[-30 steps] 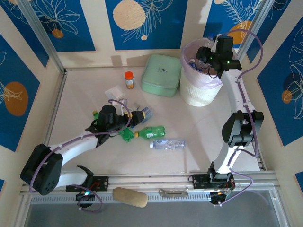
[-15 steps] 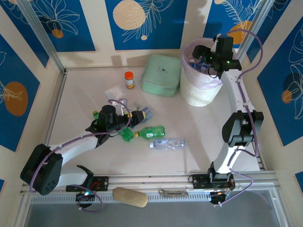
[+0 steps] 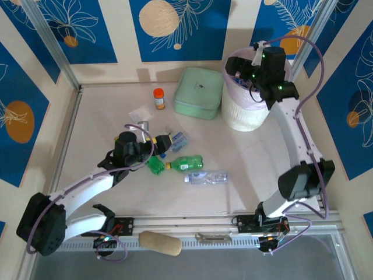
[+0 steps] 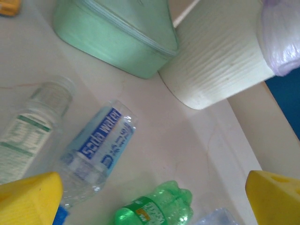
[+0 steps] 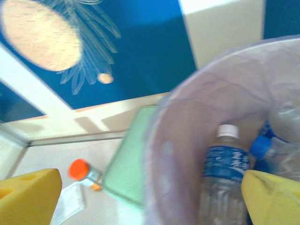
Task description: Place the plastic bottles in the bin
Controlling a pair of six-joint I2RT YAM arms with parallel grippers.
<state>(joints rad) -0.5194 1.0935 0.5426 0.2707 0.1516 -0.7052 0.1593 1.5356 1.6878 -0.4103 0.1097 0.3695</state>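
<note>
Right claw hangs apart and empty over the bin. Left claw is spread wide above the green bottle on the tabletop. It should centre the bottle's body between the pads, then drop straight down.

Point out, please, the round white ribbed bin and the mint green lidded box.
Round white ribbed bin (image 3: 242,116): top external view, its outer wall.
Mint green lidded box (image 3: 198,92): top external view, middle of lid.

I have the bin far right on the bench, the lidded box just left of it, the jar further left. Loose bottles lie mid-bench, in front of these; other bottles sit inside the bin.
</note>
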